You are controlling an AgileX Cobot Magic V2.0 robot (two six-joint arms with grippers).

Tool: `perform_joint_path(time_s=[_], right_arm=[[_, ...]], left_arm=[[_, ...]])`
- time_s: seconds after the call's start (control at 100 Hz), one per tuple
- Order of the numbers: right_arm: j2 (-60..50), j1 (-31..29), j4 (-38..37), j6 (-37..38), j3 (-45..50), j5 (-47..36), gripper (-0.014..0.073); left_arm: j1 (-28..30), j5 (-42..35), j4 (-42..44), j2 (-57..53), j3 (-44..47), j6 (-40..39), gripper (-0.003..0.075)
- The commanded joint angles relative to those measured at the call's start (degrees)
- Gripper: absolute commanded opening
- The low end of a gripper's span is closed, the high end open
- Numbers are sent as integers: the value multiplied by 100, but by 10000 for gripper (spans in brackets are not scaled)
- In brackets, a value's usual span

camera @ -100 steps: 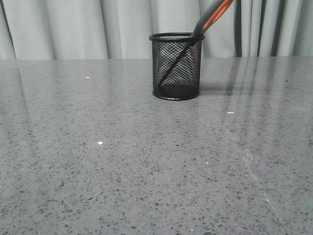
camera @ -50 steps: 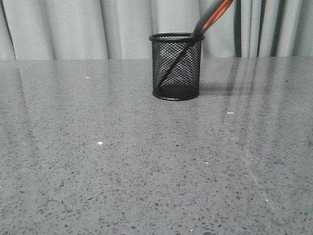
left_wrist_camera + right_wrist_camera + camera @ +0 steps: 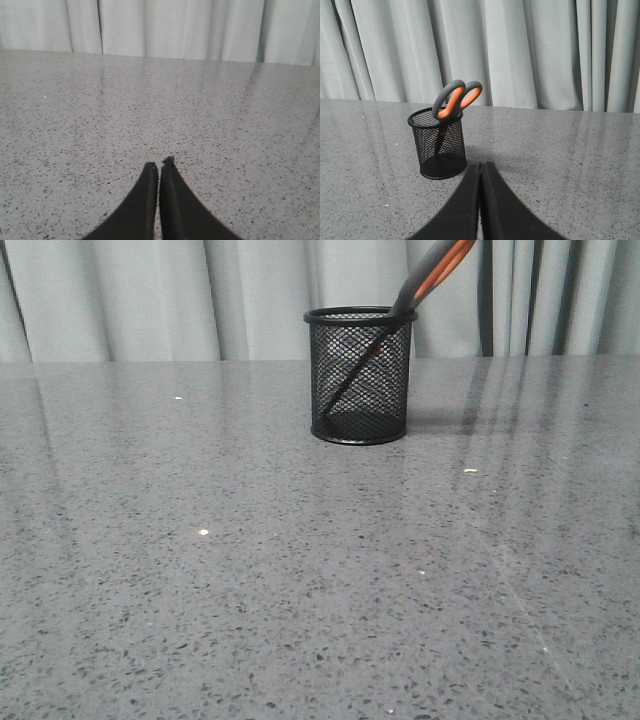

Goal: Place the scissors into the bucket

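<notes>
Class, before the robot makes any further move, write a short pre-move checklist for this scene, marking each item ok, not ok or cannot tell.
1. Scissors in the bucket, blades down, handles above the rim: ok.
2. Bucket upright on the table: ok.
3. Right gripper shut, holding nothing, apart from the bucket: ok.
4. Left gripper shut, holding nothing, over bare table: ok.
5. Scissors lean on the rim; whether they will stay put: cannot tell.
</notes>
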Motion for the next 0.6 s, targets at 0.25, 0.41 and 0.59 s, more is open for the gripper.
perform_joint_path(time_s=[0.25, 0.41, 0.59], right_arm=[[58, 21, 17, -57, -163, -487, -45], [58, -31, -226, -38, -76, -554, -45], [-20, -804, -882, 954, 552, -831, -45]], left_arm=[[0, -448, -51, -163, 229, -63, -20], [0, -448, -51, -163, 229, -63, -20], [0, -448, -51, -163, 229, -63, -20]])
